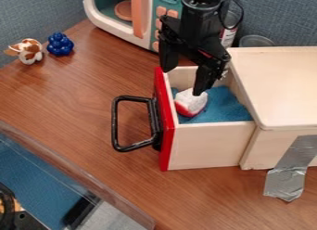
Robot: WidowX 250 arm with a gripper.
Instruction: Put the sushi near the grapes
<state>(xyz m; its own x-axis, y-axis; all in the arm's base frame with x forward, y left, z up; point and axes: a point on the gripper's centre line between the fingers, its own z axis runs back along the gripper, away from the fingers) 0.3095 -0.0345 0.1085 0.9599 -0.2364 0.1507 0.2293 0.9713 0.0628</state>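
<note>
Gripper [184, 81] hangs spread wide, holding nothing, above the sushi [190, 103] inside the open drawer [207, 148]. Come down off-centre and you could jam a finger on the red front [165, 131], well short of the grapes [60, 44].

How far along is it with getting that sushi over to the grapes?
Only the groundwork looks done: the drawer is open and the hand is over it. Nothing seems gripped yet; the hand's fingers are apart, one tip close to the sushi inside. Left to do: grip it, lift it out and set it near the blue grapes.
</note>
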